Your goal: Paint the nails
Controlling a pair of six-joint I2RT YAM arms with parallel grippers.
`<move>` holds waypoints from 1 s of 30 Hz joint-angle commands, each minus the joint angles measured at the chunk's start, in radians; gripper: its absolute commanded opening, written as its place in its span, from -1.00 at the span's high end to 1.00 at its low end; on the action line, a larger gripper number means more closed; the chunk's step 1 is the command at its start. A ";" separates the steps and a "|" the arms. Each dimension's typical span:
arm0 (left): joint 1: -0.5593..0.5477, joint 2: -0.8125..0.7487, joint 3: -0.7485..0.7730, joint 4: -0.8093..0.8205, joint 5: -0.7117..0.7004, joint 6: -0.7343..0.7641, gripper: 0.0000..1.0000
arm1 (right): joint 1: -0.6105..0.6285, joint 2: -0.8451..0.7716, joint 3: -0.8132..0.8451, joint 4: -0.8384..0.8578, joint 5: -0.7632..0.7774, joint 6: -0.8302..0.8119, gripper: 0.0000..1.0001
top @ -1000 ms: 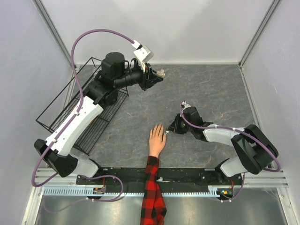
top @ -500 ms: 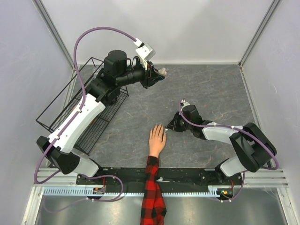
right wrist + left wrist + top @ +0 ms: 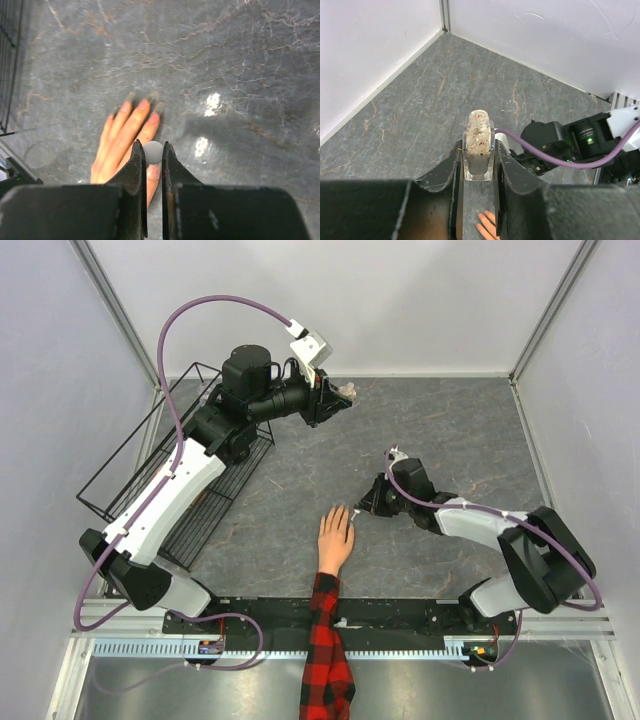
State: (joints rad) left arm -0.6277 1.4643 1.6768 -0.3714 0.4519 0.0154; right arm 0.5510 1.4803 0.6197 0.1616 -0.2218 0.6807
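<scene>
A peach mannequin hand (image 3: 335, 537) in a red-and-black plaid sleeve (image 3: 325, 650) lies palm down on the grey table, fingers pointing away from the arm bases. Its nails (image 3: 153, 118) show as faint pinkish tips in the right wrist view. My right gripper (image 3: 363, 508) (image 3: 153, 148) hangs just right of the fingertips, shut on a small round white cap (image 3: 153, 152) above one finger. Whatever hangs below the cap is hidden. My left gripper (image 3: 336, 400) (image 3: 479, 150) is held high, shut on an upright, uncapped glass bottle of glitter polish (image 3: 479, 142).
A black wire basket (image 3: 170, 470) stands along the left side under the left arm. White walls close the table on three sides. The black rail with the arm bases (image 3: 400, 615) runs along the near edge, crossed by the sleeve.
My left gripper has stayed nearly still with the bottle. My right gripper has edged slightly beside the fingertips, still holding the cap.
</scene>
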 commanded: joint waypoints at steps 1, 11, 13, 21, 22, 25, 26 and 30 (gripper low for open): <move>0.005 -0.010 0.038 0.020 0.014 0.037 0.96 | -0.003 -0.097 -0.017 -0.034 0.005 -0.003 1.00; 0.005 -0.051 0.004 0.029 0.013 0.021 0.96 | 0.009 -0.086 -0.043 -0.011 0.006 0.014 1.00; 0.005 -0.055 0.003 0.028 0.013 0.021 0.97 | 0.009 -0.078 -0.041 -0.001 0.001 0.017 1.00; 0.005 -0.061 -0.006 0.028 0.013 0.020 0.97 | 0.015 -0.051 -0.038 0.026 -0.008 0.026 1.00; 0.005 -0.059 -0.006 0.028 0.013 0.020 0.96 | 0.015 -0.048 -0.038 0.029 -0.010 0.028 1.00; 0.005 -0.058 -0.005 0.029 0.011 0.021 0.96 | 0.017 -0.032 -0.035 0.039 -0.016 0.026 1.00; 0.005 -0.056 -0.005 0.031 0.011 0.020 0.96 | 0.017 -0.029 -0.032 0.042 -0.017 0.026 1.00; 0.005 -0.055 -0.006 0.031 0.013 0.018 0.96 | 0.018 -0.020 -0.028 0.042 -0.017 0.025 1.00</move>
State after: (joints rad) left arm -0.6277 1.4368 1.6665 -0.3714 0.4519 0.0154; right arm 0.5613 1.4487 0.5785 0.1646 -0.2310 0.7036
